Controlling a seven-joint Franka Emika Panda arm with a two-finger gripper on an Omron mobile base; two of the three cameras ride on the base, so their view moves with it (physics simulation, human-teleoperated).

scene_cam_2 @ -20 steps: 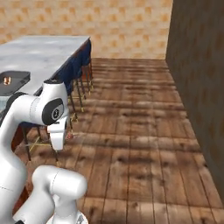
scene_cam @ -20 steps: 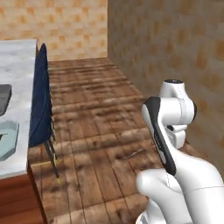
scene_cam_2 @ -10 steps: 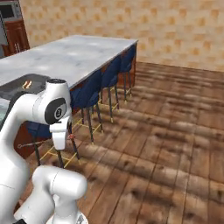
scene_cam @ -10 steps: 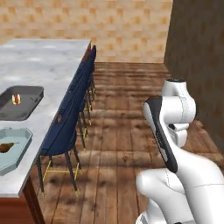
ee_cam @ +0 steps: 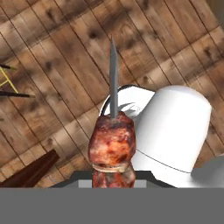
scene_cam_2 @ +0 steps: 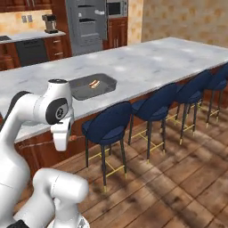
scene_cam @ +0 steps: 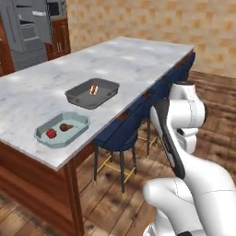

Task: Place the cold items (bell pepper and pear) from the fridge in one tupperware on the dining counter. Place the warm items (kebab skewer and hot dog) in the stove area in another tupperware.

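Kebab [ee_cam: 112, 146] sat clamped in the gripper [ee_cam: 112, 181], whose jaws were closed narrow on the meat; the metal spike pointed away from the hand over the wooden floor [ee_cam: 52, 65]. The fingertips themselves were hidden behind the meat and could not be made out.

On the marble surface [scene_cam: 120, 60] lay two tupperware trays. The dark tray [scene_cam: 92, 93] held a hot dog [scene_cam: 93, 89]; the pale tray [scene_cam: 62, 130], nearer the surface's corner, held a red item [scene_cam: 51, 133] and a brownish one [scene_cam: 66, 126], too small to name for sure. The right base view showed the dark tray [scene_cam_2: 92, 85] with the hot dog [scene_cam_2: 93, 83], while the arm hid the spot where the pale tray lay.

Blue stools [scene_cam_2: 151, 109] stood in a row along the surface's edge, between the robot and the trays. A fridge [scene_cam_2: 85, 24] and a coffee machine [scene_cam_2: 50, 23] stood against the far wall. In the hand view, a stool leg [ee_cam: 8, 83] was cut off at the left edge.
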